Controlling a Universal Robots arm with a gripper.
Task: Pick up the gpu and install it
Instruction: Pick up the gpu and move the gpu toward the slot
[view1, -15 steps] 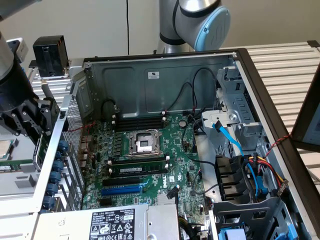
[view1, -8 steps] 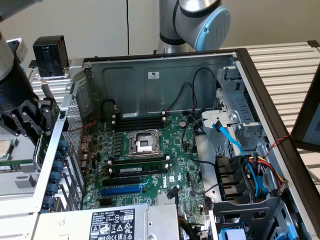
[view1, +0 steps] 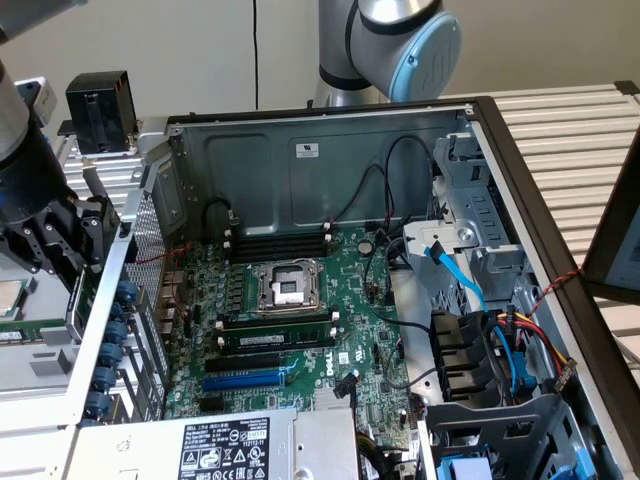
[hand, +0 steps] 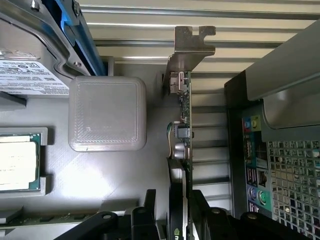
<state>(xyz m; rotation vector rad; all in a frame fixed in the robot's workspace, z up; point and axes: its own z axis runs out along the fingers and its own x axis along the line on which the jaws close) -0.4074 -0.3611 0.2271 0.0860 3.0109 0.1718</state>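
Note:
The gpu (hand: 186, 115) stands edge-on in the wrist view. It is a thin green card with a silver end bracket (hand: 192, 47) at its far end and a black cooler near the fingers. My gripper (hand: 175, 200) is part open around the gpu, one black finger (hand: 149, 202) on each side of it. In the exterior view my gripper (view1: 68, 250) hangs at the exterior view's left, just outside the open computer case, and the card's edge (view1: 76, 305) pokes out below it. The large green motherboard (view1: 290, 310) lies inside the case.
The case's perforated rear wall with blue latches (view1: 110, 340) stands between gripper and motherboard. A blue slot (view1: 245, 380) lies on the board near the power supply (view1: 230, 450). A grey tray outside the case holds a CPU (hand: 17, 162) and a square cap (hand: 107, 112). Cables fill the case's right side.

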